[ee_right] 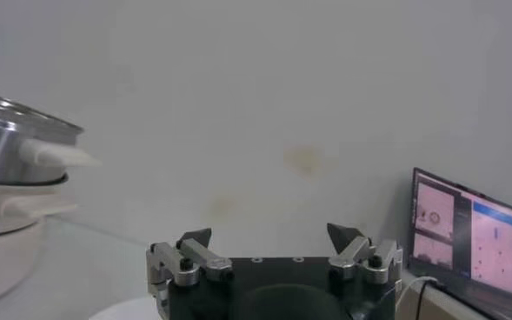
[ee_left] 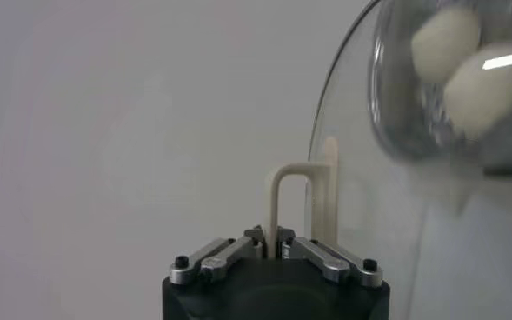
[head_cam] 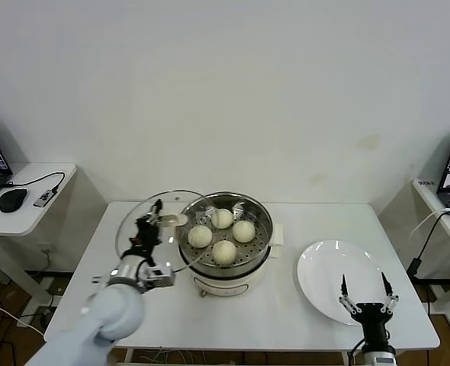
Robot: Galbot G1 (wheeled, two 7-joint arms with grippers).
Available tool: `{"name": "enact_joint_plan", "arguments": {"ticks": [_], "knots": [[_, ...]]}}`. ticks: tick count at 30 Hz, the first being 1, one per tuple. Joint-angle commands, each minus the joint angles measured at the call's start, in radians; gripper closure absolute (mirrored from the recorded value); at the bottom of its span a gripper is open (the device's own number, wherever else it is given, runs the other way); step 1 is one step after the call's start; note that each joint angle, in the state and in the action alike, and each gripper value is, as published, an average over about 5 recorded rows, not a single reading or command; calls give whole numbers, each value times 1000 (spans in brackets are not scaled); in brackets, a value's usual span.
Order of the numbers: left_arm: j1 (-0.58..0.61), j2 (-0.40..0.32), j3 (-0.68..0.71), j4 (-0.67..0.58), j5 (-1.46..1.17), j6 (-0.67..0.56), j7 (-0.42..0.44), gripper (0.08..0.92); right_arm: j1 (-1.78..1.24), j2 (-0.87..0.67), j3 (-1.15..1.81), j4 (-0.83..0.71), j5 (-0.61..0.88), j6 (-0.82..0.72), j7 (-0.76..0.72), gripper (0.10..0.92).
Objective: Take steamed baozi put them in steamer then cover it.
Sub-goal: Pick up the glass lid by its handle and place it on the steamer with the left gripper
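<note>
Bench (head_cam: 286, 305): white, carried the steamer and a plate.
Steamer (head_cam: 226, 263): steel pot mid-bench, uncovered.
Lid (head_cam: 145, 221): glass, held tilted at the steamer's left rim.
Plate (head_cam: 328, 267): white, right of the steamer.
Baozi (head_cam: 224, 251): four, inside the steamer.
Left gripper (head_cam: 150, 225): fingers closed on the lid's handle (ee_left: 303, 196).
Right gripper (head_cam: 368, 293): fingers open, above the plate's near edge.

The steamer (head_cam: 226, 242) is shiny polished metal with a perforated tray, seated on a smooth white plastic base (head_cam: 223, 284). The four baozi (head_cam: 223, 252) look smooth, matt and doughy. The lid (head_cam: 152, 225) is clear, glossy glass with a cream plastic handle (ee_left: 303, 198). The plate (head_cam: 339, 290) is glossy white, like glazed ceramic. The worktop (head_cam: 286, 320) is smooth matt white. Both grippers have brushed-metal links on matt black plastic bodies.
</note>
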Motion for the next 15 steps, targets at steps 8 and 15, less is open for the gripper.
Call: {"name": "enact_joint_plan", "arguments": {"ticks": [8, 15], "knots": [[-301, -188, 318, 184, 141, 107, 124, 848, 4, 12, -26, -14, -47, 0, 14, 203], [-321, -232, 329, 246, 206, 101, 129, 848, 6, 12, -26, -24, -50, 4, 15, 203]]}}
